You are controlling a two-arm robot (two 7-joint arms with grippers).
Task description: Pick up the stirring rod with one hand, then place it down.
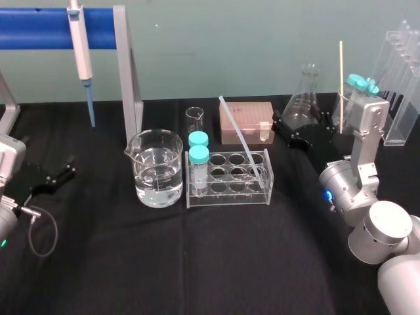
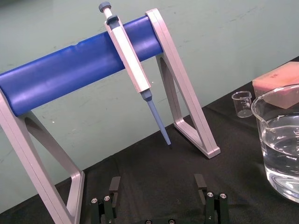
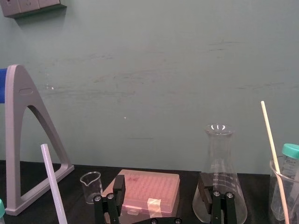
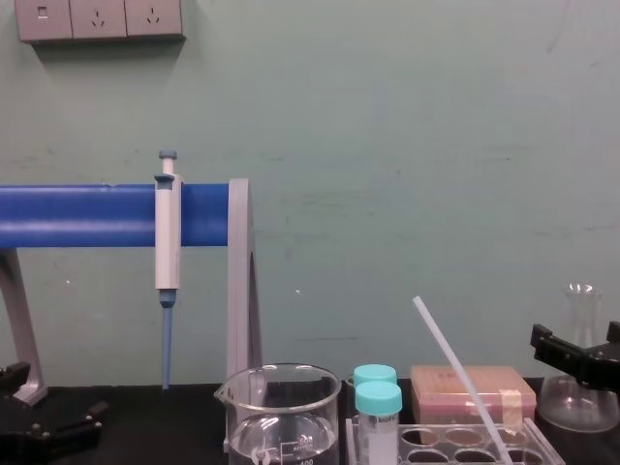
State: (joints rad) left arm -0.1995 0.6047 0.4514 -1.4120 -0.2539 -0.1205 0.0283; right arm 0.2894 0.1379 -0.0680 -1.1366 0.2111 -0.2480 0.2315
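The stirring rod (image 1: pixel 239 138), thin and translucent white, leans in the clear tube rack (image 1: pixel 230 193) at the table's middle, its upper end tilted back and left. It also rises at a slant in the chest view as the stirring rod (image 4: pixel 460 378), and as the stirring rod (image 3: pixel 53 186) in the right wrist view. My right gripper (image 1: pixel 302 126) stands open to the right of the rack, just in front of a conical flask (image 1: pixel 307 92), holding nothing. In the right wrist view its fingers (image 3: pixel 117 186) frame the pink tip box (image 3: pixel 152 189). Parked at the table's left, my left gripper (image 1: pixel 49 174) is open and empty.
A water-filled beaker (image 1: pixel 156 167) stands left of the rack, with a small beaker (image 1: pixel 195 118) behind. A pipette (image 1: pixel 82 46) hangs on the blue-barred stand (image 1: pixel 128 79). At the far right are a beaker holding a tan stick (image 1: pixel 340 85) and a clear tube holder (image 1: pixel 400 85).
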